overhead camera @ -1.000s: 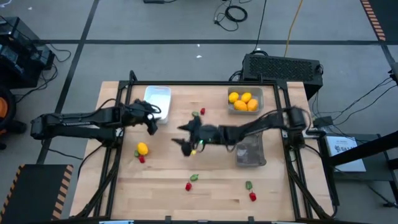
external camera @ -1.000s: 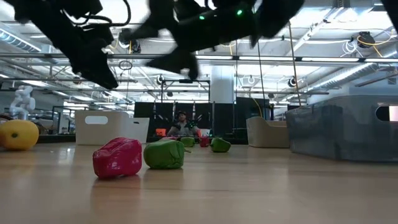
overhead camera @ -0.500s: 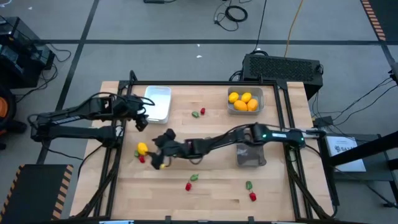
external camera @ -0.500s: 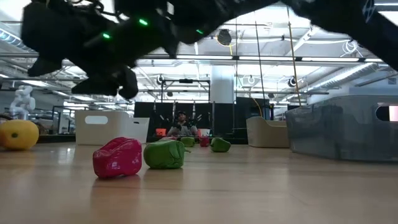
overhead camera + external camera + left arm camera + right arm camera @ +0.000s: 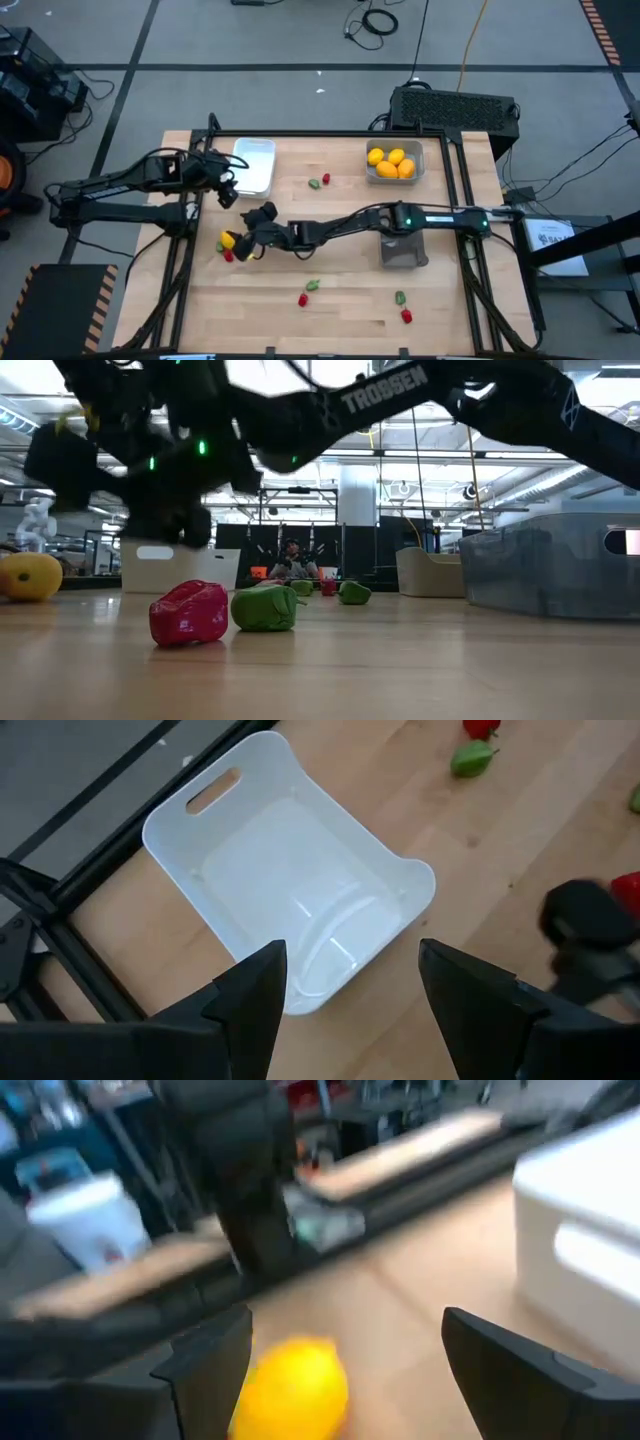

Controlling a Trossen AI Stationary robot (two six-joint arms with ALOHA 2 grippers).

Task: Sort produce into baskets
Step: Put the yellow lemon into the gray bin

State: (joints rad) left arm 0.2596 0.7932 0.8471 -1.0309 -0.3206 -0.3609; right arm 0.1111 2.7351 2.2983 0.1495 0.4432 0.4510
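A yellow lemon [image 5: 228, 240] lies on the table at the left, with a red piece [image 5: 228, 256] just nearer. My right gripper [image 5: 246, 238] reaches across the table and is open right beside the lemon. In the right wrist view the lemon [image 5: 295, 1385] lies ahead between the two fingers, apart from them. My left gripper [image 5: 227, 193] is open and empty beside the empty white tray [image 5: 253, 165]. A pale grey tray [image 5: 393, 176] holds several lemons [image 5: 391, 162]. A darker grey tray [image 5: 402, 247] stands under my right arm.
Red and green pairs lie mid-table at the far side [image 5: 320, 182], near the front [image 5: 308, 291] and at the front right [image 5: 403, 306]. In the low view a red piece [image 5: 188, 612] and a green piece [image 5: 264, 608] lie close to the camera.
My right gripper has swept from mid-table toward the table's left edge and come down beside the yellow lemon. My left gripper has drawn back a little toward the left edge, beside the white tray. The produce has stayed in place.
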